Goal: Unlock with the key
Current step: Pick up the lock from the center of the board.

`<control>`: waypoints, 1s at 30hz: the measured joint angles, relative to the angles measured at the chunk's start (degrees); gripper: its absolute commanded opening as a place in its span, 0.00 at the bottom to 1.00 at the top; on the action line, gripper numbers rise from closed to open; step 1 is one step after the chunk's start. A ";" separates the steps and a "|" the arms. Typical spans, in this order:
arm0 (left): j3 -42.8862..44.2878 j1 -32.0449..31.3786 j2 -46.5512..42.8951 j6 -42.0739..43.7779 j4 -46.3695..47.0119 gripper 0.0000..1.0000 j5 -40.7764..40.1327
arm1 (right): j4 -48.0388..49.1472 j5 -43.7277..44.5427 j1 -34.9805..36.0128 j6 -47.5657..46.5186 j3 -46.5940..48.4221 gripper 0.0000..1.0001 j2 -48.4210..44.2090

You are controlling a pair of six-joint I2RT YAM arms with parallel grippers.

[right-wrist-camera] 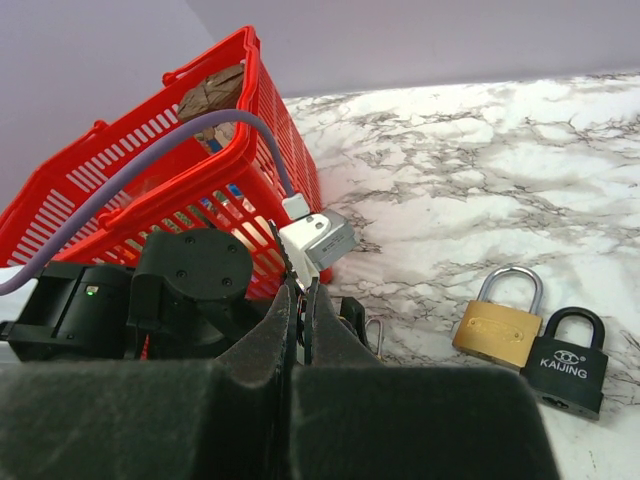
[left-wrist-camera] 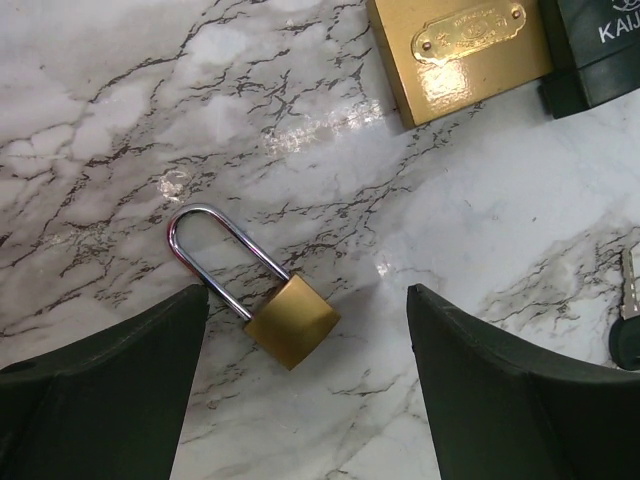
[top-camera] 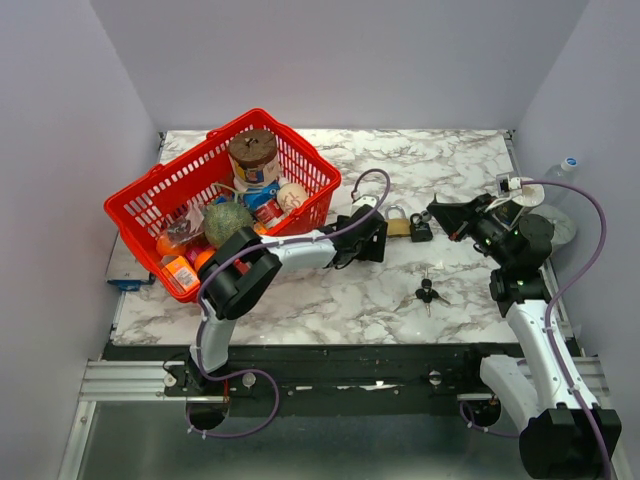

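Low in the left wrist view we see the small brass padlock with a long chrome shackle [left-wrist-camera: 272,300] between our left gripper's [left-wrist-camera: 306,305] wide, empty jaws, long axis upper left to lower right. Our right gripper [right-wrist-camera: 300,310] is pinched closed (a small key held). The black-headed keys [top-camera: 427,292] lie centre-right overhead. The red plastic basket [top-camera: 135,205] holds groceries.

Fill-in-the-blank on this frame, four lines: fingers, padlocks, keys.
1. The left gripper has its fingers ___ over the small long-shackle padlock.
2. The right gripper has its fingers ___.
3. The padlock marked KAIJING is ___ in colour.
4. The black-headed keys lie on the marble table, held by ___ gripper.
Missing words: open; shut; black; neither.
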 measured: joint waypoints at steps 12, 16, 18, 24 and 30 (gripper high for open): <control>3.13 0.04 2.32 5.38 -0.52 0.86 -0.02 | -0.02 0.00 0.00 -0.52 -0.02 0.01 0.22; 3.04 0.04 2.29 4.74 -1.09 0.78 -1.11 | -0.02 0.00 0.00 -0.52 -0.02 0.01 0.22; 2.71 0.02 2.10 3.82 -1.38 0.72 -2.12 | -0.02 0.00 0.00 -0.55 -0.02 0.01 0.26; 2.56 -0.48 1.68 2.56 -4.07 0.63 -4.61 | -0.02 0.00 0.00 -0.52 -0.02 0.01 0.37; 4.50 -1.97 2.14 2.10 -9.53 0.61 -7.26 | -0.02 0.00 0.00 -0.52 -0.02 0.01 0.52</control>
